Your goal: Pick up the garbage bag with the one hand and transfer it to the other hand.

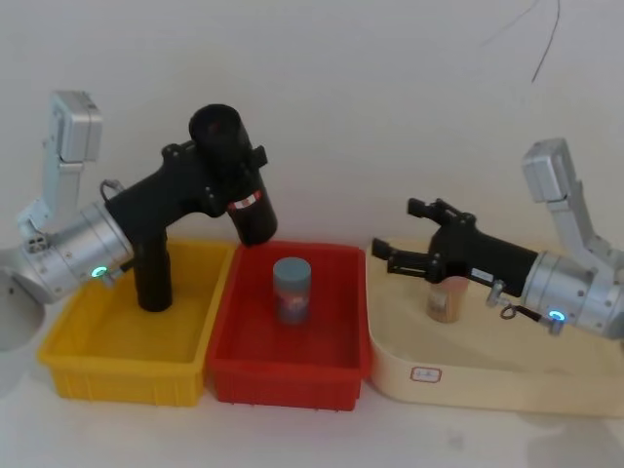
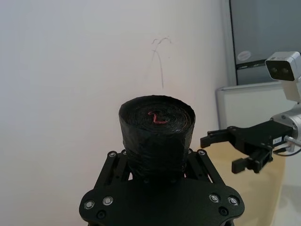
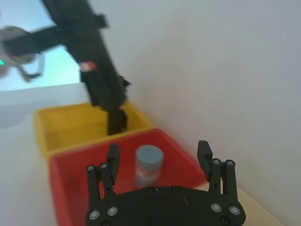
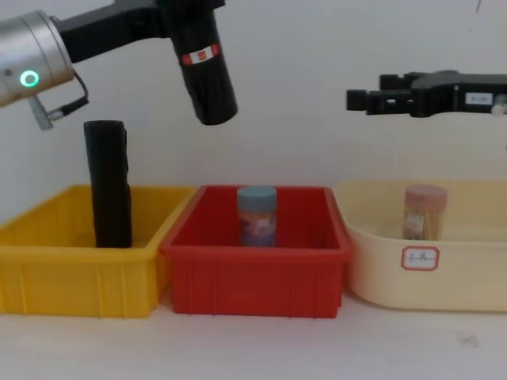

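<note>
Now, you have three plastic containers in a row, each holding one thing. The yellow bin (image 4: 47, 265) on the left holds one plain black roll (image 4: 109, 182) standing upright, the red bin (image 4: 253, 281) in the middle one blue-lidded jar (image 4: 257, 215), and the rounded cream tray (image 4: 467, 277) on the right one pink-lidded clear jar (image 4: 423, 211). Your left gripper (image 1: 229, 168) is clamped on the garbage bag (image 4: 209, 91), a black cylinder with a red-and-white band (image 4: 200, 56), tilted in the air above the yellow-red seam. Your right gripper (image 1: 397, 228) hangs with fingers spread above the cream tray.
</note>
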